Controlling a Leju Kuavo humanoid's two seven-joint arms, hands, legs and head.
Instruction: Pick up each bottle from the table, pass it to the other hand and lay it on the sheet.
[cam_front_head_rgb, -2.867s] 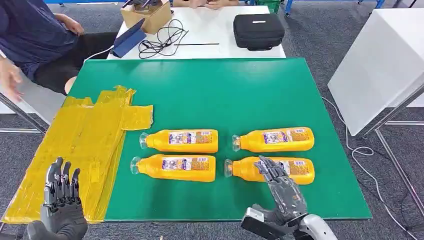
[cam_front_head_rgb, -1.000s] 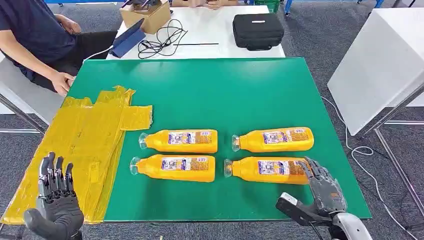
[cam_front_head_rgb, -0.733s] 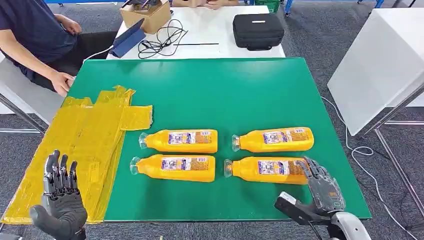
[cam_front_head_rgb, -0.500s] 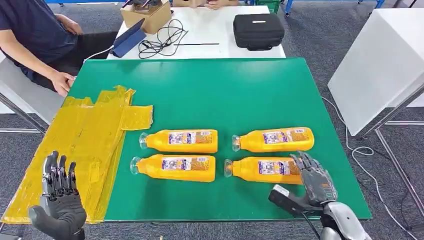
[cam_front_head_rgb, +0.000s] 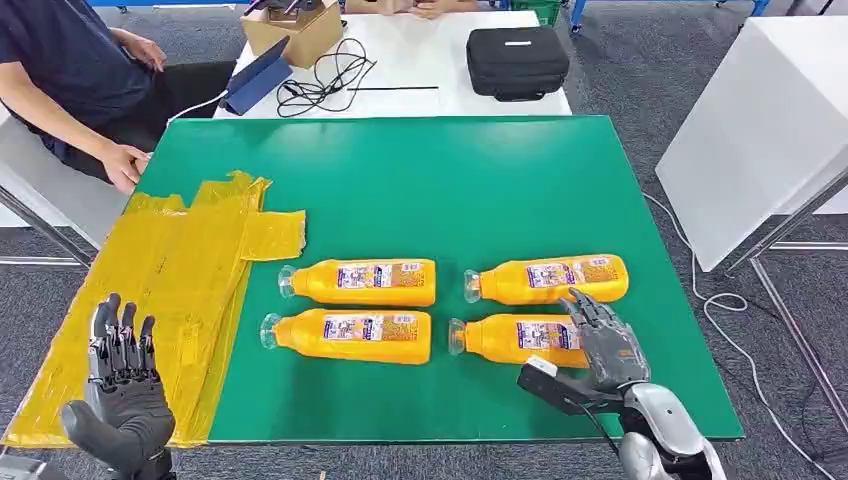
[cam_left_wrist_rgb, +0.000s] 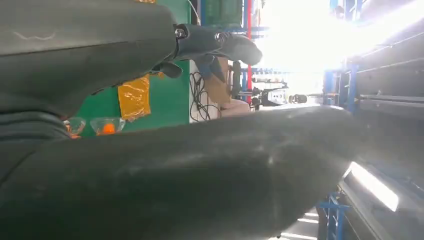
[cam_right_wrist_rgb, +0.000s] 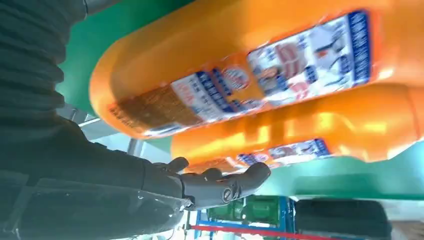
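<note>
Right hand (cam_front_head_rgb: 603, 338): fingers spread, empty, over the near-right bottle (cam_front_head_rgb: 520, 339), set to grasp.
Left hand (cam_front_head_rgb: 120, 385): released, waiting beside the sheet (cam_front_head_rgb: 170, 280).

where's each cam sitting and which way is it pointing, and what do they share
Head view: high on the body, looking forward and down at the green table; both hands show, left hand, right hand.
Left wrist view: behind the left hand, looking across the table toward the yellow sheet.
Right wrist view: behind the right hand, close on the nearest right bottle.
Shared: head and right wrist views both show that bottle.
</note>
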